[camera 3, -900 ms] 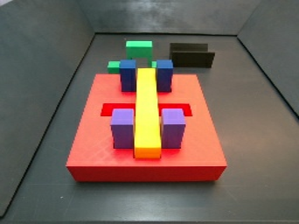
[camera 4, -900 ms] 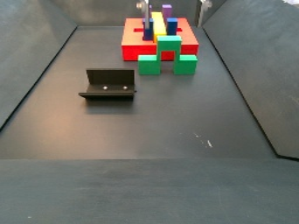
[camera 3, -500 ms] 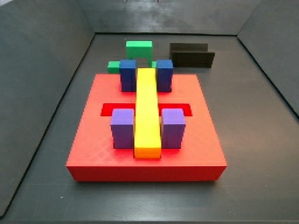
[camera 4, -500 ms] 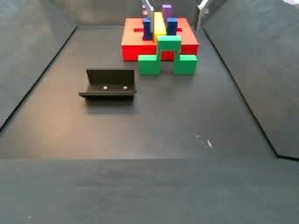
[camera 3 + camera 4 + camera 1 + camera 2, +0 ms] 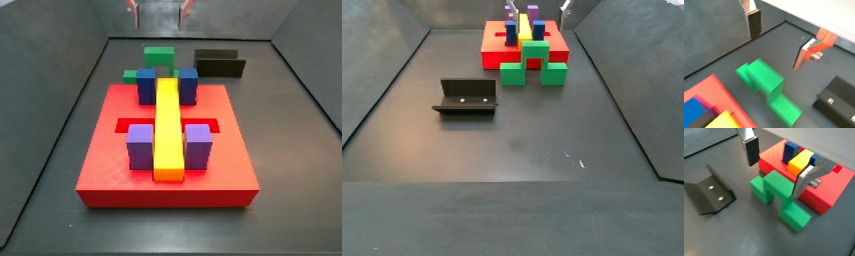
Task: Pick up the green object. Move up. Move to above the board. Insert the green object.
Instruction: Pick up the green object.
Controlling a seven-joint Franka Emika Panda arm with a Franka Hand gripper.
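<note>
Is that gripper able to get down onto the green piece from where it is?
Probably yes. The gripper hangs open above the green piece, fingers apart, nothing between; the board sits close beside it.

1. We see the two-finger silver gripper (image 5: 777,168) with flat metal plate fingers (image 5: 749,148).
2. Dark pads line them.
3. One finger carries what looks like an orange-red mount and a screw.
</note>
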